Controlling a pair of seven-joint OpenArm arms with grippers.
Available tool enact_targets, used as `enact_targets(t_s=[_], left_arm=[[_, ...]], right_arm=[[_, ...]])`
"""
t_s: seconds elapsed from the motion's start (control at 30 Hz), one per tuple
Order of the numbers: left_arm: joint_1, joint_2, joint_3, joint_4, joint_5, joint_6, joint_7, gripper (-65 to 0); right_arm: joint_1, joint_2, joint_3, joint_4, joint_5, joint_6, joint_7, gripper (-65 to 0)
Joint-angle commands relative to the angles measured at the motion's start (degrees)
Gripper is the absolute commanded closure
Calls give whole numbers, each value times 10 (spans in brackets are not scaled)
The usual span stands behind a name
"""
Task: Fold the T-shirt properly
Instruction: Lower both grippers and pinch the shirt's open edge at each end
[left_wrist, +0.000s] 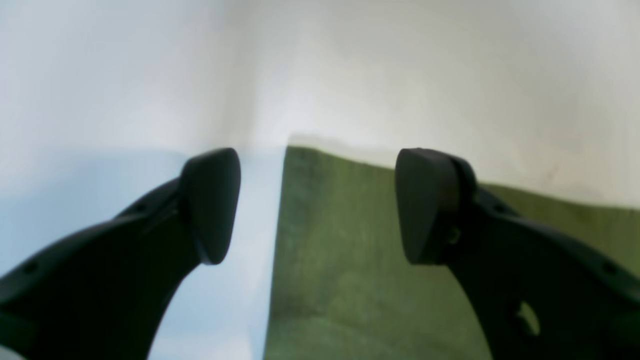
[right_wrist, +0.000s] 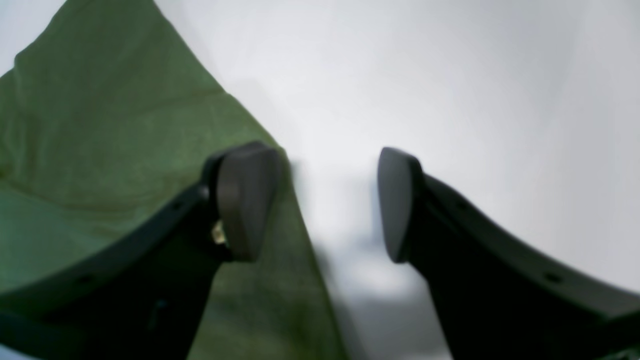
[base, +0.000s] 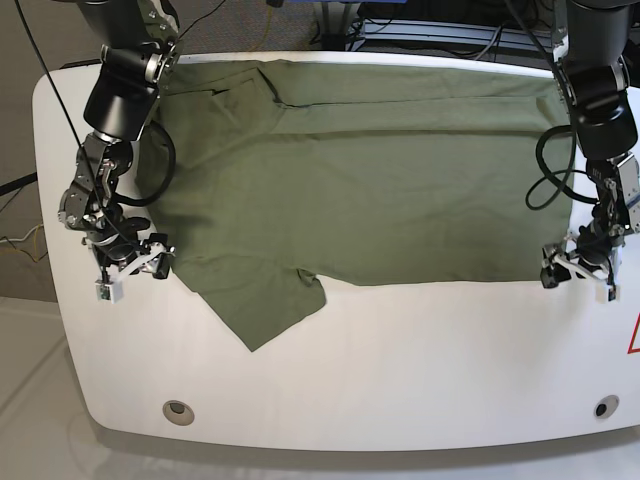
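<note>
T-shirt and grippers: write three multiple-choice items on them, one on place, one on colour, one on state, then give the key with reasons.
1. Where does the T-shirt lie?
A. Spread flat on the white table
B. Hanging off the table's front edge
C. Bunched in a heap on the floor

2. What colour is the T-shirt?
A. Red
B. Olive green
C. Black

3. How do the left gripper and right gripper stand?
A. Both shut on cloth
B. One open, one shut
C. Both open, holding nothing

Key:
1 A, since the base view shows it spread across the tabletop, one sleeve pointing toward the front edge.
2 B, since every view shows the same olive-green cloth.
3 C, since each wrist view shows a wide gap between the fingers, straddling an edge of the shirt with no cloth pinched.
</note>
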Motion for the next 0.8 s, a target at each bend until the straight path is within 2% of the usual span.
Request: enact_targets(t_s=[0.0, 0.33, 0.77], left_arm=[[-9, -10, -1, 9, -7, -4, -10, -456], [-6, -10, 6, 19, -4, -8, -14, -457], [-8, -15, -4, -9, -7, -2, -18, -457]], right_arm=[[14, -2, -4, 10, 8, 10, 10, -338], [21, -35, -21, -18, 8, 11, 27, -341], [10, -25, -42, -18, 13, 12, 19, -343]])
